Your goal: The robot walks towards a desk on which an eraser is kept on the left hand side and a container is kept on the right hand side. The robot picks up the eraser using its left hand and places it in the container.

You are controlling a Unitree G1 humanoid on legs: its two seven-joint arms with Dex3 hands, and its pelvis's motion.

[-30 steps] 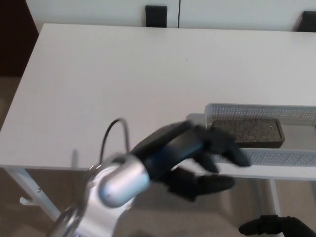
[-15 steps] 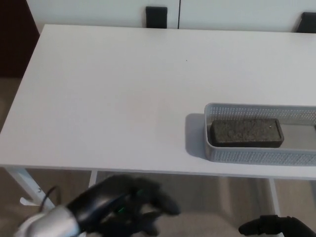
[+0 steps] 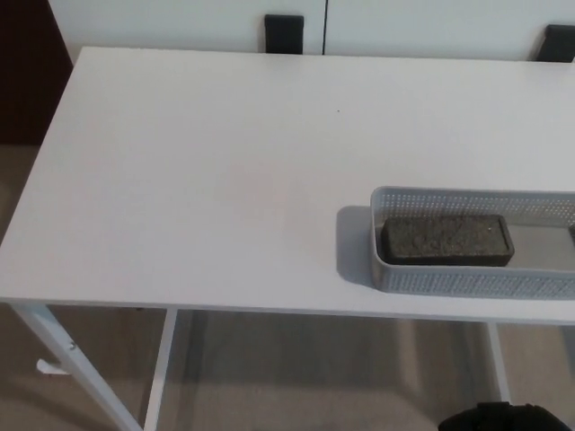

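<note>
White desk [image 3: 207,180] on white legs [image 3: 63,359], beige floor [image 3: 296,377] beneath. Dark eraser [image 3: 446,241] lying flat inside grey mesh container [image 3: 467,283], near right edge. No hands visible, fingers impossible to judge.

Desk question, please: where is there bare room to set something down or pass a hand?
The desk is bare from its left edge to the container, and along the far edge behind it. The only crowded spot is the container's left end, filled by the eraser.
</note>
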